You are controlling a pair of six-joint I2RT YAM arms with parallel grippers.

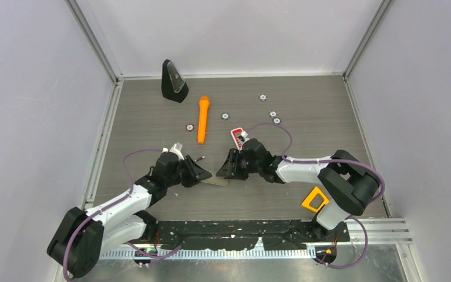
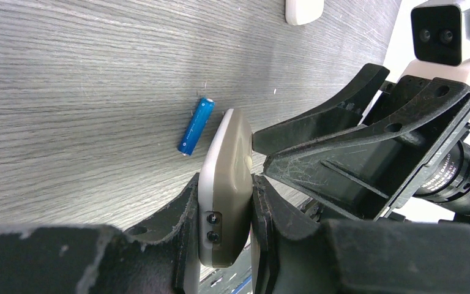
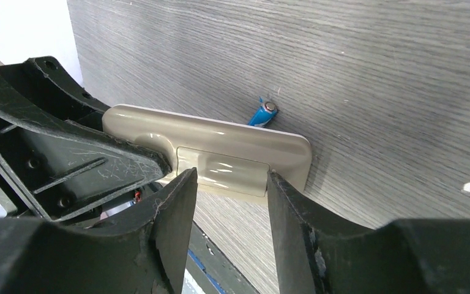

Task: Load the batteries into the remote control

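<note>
My left gripper (image 2: 226,182) is shut on a beige remote control (image 2: 225,160), holding it on edge just above the table. In the top view this remote (image 1: 218,181) sits between the left gripper (image 1: 207,175) and the right gripper (image 1: 228,171). From the right wrist, the remote's back (image 3: 208,144) faces me, its battery cover (image 3: 220,168) in place. The right gripper (image 3: 232,190) stands open at the remote's lower edge, fingertips either side of the cover and that edge between them. One blue battery (image 2: 196,126) lies on the table just behind the remote (image 3: 263,114). No other batteries are in view.
An orange stick-shaped object (image 1: 202,119), a black wedge-shaped stand (image 1: 173,82), a red-and-white item (image 1: 236,136) and several small round discs (image 1: 273,114) lie farther back. A yellow piece (image 1: 315,200) sits by the right arm's base. Metal rails (image 1: 103,141) edge the table.
</note>
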